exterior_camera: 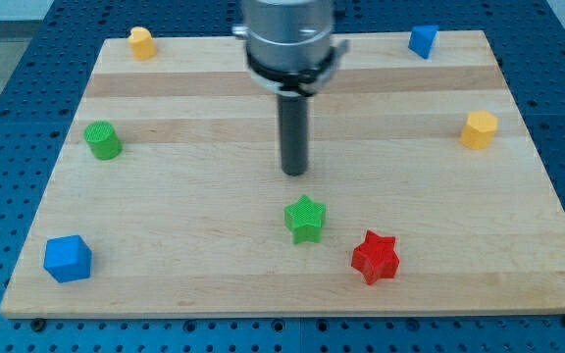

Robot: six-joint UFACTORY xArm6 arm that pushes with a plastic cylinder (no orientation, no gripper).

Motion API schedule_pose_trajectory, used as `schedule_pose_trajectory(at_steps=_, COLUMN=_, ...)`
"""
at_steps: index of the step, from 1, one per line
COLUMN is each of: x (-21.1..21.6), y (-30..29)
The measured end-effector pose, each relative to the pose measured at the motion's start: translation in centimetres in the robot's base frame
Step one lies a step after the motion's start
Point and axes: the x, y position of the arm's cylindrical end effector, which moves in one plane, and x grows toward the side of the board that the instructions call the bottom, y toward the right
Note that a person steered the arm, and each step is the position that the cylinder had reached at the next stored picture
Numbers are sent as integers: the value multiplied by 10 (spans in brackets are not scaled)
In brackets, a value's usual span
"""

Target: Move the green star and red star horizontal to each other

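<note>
Single raised view, angled down, whole board (263, 284) framed, mount seemingly frontal

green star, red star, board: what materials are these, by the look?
Green star: probably 3D-printed plastic, matte; fine ridged lines run across its faces. Red star: seemingly the same, with similar ribbing and no gloss. Board: looks like light wood, smooth, with grain and plank-like bands running across the view. My tip sits just above the green star in the view, apart from it.
</note>
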Motion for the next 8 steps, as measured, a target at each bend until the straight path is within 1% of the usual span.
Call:
schedule_pose_trajectory(at_steps=2, x=63, y=27)
schedule_pose_trajectory(at_steps=3, x=64, y=27)
schedule_pose_trajectory(at_steps=4, x=37, y=11)
schedule_pose_trajectory(at_steps=5, x=33, y=3)
schedule_pose_trajectory(at_steps=6, x=48, y=11)
schedule_pose_trajectory(at_steps=7, x=69, y=1)
schedule_pose_trajectory(at_steps=8, x=76, y=-1)
